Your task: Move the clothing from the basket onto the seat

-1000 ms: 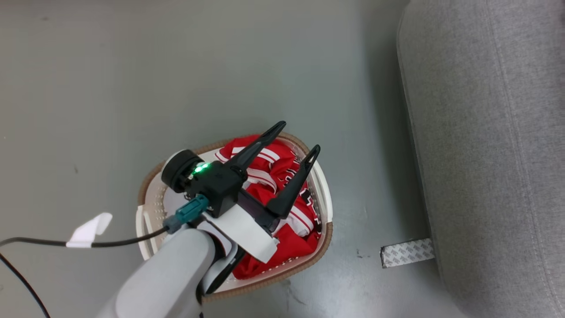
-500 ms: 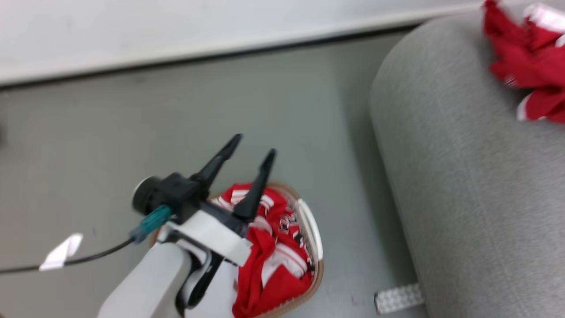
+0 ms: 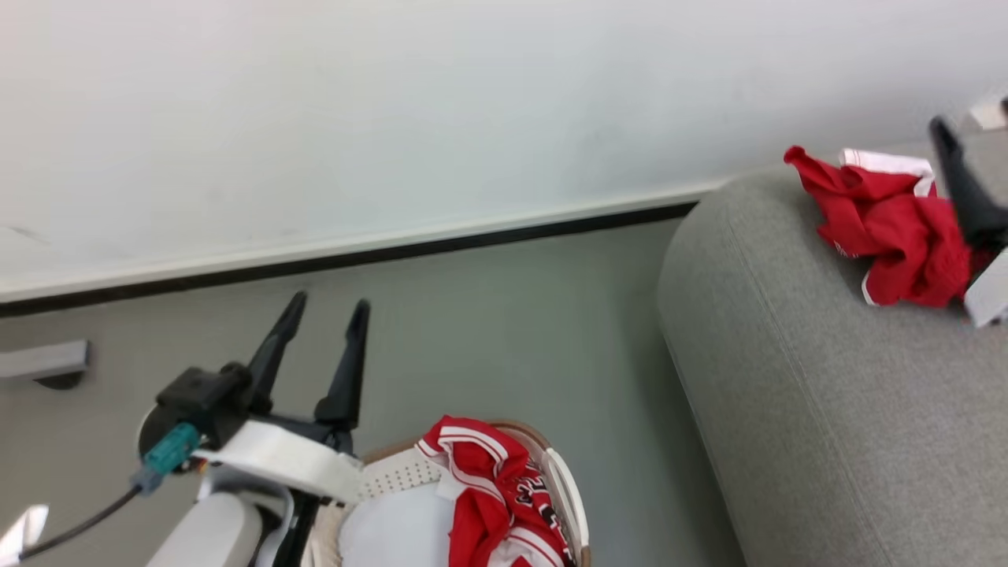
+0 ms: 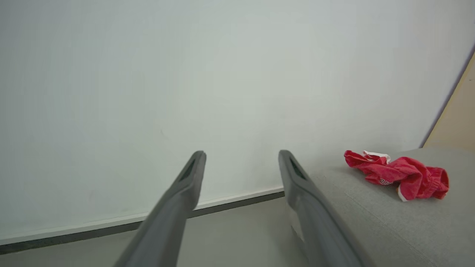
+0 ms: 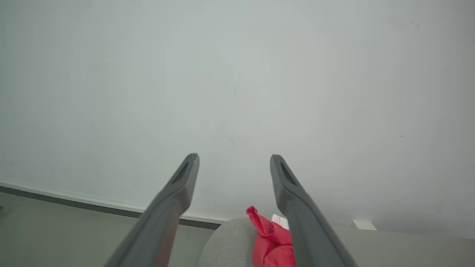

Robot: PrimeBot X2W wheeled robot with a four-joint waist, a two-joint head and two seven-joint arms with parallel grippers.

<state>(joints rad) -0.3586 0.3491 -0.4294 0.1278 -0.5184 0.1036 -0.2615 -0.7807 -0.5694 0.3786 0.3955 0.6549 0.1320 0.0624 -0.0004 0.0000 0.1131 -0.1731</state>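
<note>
The red clothes (image 3: 480, 492) in the basket (image 3: 394, 472) carry black-and-white lettering down one fold, but it is crumpled and I cannot read it. The small white print on the red garment (image 3: 890, 228) lying on the sofa (image 3: 827, 394) is too small to read.

My left jaws are released and empty, the two dark fingers (image 3: 346, 370) spread apart and pointing up towards the wall (image 3: 394, 118). They are held above the floor (image 3: 512, 315) on the side of the basket away from the sofa. My right jaws hang over the sofa, above the red garment, released too, with nothing between their fingers (image 3: 957, 185).

I count one sofa and one basket, which stands on the floor just beside the sofa's rounded end. There are two lots of red clothing: one heap in the basket and one garment on the sofa near its end. How many pieces are in the heap I cannot tell.
</note>
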